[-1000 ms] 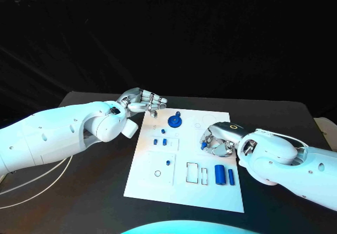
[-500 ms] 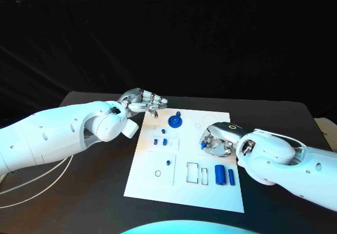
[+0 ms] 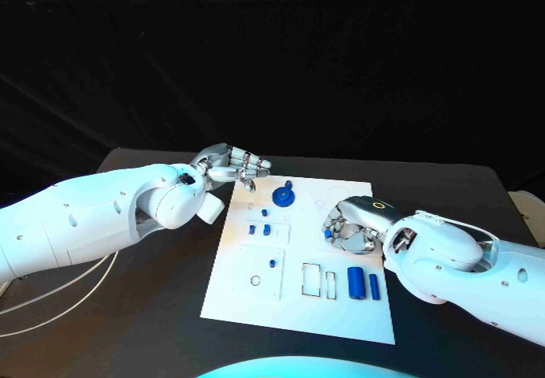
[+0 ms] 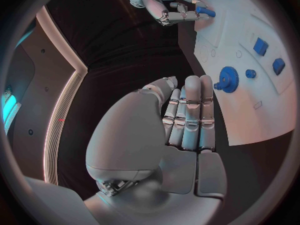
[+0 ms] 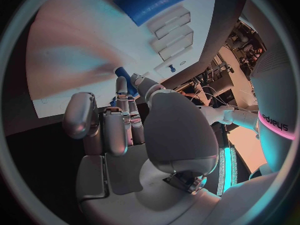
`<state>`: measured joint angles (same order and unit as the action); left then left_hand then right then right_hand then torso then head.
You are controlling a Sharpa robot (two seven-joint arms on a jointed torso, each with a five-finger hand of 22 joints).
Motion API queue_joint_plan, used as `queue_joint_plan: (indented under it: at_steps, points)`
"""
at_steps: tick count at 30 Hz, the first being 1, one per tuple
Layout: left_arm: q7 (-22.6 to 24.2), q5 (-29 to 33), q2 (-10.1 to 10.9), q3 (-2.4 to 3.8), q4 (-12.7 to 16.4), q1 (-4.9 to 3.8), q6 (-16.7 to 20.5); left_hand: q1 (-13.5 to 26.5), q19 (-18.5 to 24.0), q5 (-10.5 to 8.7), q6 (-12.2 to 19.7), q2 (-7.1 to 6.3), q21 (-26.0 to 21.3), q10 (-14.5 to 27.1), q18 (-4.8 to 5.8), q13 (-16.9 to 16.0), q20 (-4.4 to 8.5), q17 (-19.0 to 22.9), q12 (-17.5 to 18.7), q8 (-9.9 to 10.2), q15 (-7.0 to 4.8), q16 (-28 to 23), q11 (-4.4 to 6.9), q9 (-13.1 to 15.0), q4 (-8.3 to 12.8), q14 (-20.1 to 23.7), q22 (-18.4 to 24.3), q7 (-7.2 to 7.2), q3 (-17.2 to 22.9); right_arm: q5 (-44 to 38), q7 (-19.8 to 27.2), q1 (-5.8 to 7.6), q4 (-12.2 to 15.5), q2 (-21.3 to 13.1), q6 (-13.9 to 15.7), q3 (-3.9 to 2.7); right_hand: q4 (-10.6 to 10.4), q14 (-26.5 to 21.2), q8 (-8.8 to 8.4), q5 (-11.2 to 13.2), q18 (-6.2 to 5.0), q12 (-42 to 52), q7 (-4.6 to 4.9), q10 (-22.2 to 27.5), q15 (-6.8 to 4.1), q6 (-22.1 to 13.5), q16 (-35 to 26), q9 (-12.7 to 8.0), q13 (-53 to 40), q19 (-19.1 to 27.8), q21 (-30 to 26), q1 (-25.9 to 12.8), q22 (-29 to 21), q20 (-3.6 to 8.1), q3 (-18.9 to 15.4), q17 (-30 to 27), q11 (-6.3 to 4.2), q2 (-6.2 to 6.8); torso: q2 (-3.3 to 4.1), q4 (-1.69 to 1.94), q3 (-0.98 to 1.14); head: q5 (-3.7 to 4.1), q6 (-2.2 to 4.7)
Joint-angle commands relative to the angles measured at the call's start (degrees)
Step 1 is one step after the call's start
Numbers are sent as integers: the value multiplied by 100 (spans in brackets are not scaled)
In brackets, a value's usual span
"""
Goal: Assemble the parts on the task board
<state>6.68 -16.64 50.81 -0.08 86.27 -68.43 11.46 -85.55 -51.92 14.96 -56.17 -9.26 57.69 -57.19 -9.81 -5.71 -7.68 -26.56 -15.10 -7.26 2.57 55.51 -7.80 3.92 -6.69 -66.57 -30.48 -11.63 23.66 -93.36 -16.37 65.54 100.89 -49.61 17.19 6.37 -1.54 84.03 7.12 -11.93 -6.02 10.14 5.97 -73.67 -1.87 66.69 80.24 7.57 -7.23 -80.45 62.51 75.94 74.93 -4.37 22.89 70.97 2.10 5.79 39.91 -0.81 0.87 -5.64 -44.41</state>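
The white task board [image 3: 298,293] lies in the middle of the table. A blue gear [image 3: 284,194] stands near its far edge, with small blue parts [image 3: 266,230] below it and two blue cylinders [image 3: 355,281] near the front right. My right hand [image 3: 354,228] hovers low over the board's right side and pinches a small blue part [image 3: 329,233] in its fingertips; the same part [image 5: 125,78] shows in the right wrist view. My left hand [image 3: 234,165] stays at the board's far left corner, fingers stretched out and holding nothing. The gear [image 4: 228,79] lies just beyond those fingers [image 4: 187,116].
The black table [image 3: 148,307] surrounds the board, with bare room at the front left. White cables [image 3: 57,303] hang under my left arm. Recessed slots [image 3: 311,278] sit beside the cylinders.
My right forearm has shifted a little while the hand keeps the blue part over the same spot. The left hand has not moved.
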Motion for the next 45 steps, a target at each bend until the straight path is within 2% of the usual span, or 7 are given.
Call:
queue_joint_plan:
  at_steps: [1,9,16,28,31,41,45]
  points:
    - [-2,38,-14,3,-1,-6,-105,12,-32,-9,44,23,27,51,-80,-4,-11,5,-23,-17,16,28,7,6,20,34,-6,-4,-19,18,-54,31,185,-91,340,-15,-18,256,27,38,69,31,-8,-28,-23,57,29,68,-5,-1,29,0,148,30,-8,5,-2,-59,-3,-1,-2,-3,9]
    - [7,38,-35,3,-25,-5,-114,12,-32,-9,44,23,27,51,-80,-4,-11,5,-23,-17,16,28,7,6,20,34,-6,-4,-19,250,-25,96,644,-201,501,-51,-23,260,33,45,76,35,-13,-36,-27,64,39,77,-11,-15,65,2,168,35,-10,22,-8,-67,6,0,4,-21,17]
    - [50,38,-105,3,-63,0,-112,10,-31,-8,51,26,26,66,-80,-3,-12,8,-31,-20,16,29,6,5,24,37,-5,-4,-16,459,118,19,805,172,566,-58,-14,257,30,20,67,27,-12,-28,-33,52,30,85,-16,-1,19,26,149,42,-3,1,-11,-77,-16,8,-8,-85,18]
    - [69,38,-259,1,-133,6,-145,9,-30,-7,52,30,26,69,-80,-4,-12,9,-35,-22,16,29,6,6,23,38,-5,-4,-14,243,410,-502,510,1131,601,-52,3,254,22,-39,55,8,0,-5,-33,28,21,99,-21,19,-48,61,122,49,7,-22,-4,-93,-18,37,-21,-287,-55]
    - [66,38,-296,-1,-142,6,-156,9,-30,-7,52,30,26,69,-80,-4,-12,9,-35,-22,16,29,6,6,23,38,-5,-4,-14,205,461,-624,364,1289,591,-51,5,254,20,-49,55,5,2,-1,-32,23,23,101,-22,21,-54,65,121,49,8,-20,-2,-96,-21,10,-23,-366,-67]
    - [63,38,-349,-2,-165,7,-181,9,-30,-7,52,30,26,69,-80,-4,-12,9,-35,-22,16,29,6,6,23,38,-5,-4,-14,173,484,-853,-47,1527,544,-23,11,253,14,-71,50,-4,10,12,-28,9,22,106,-24,30,-82,74,110,49,10,-24,4,-101,-16,18,-7,-484,-137]
    - [59,38,-351,-3,-170,7,-187,9,-30,-7,52,30,26,69,-80,-4,-12,9,-35,-22,16,29,6,6,23,38,-5,-4,-14,177,457,-924,-119,1558,543,-15,8,251,10,-97,47,-11,18,21,-24,-3,16,111,-27,38,-107,71,101,48,8,-38,10,-107,-17,7,-14,-505,-137]
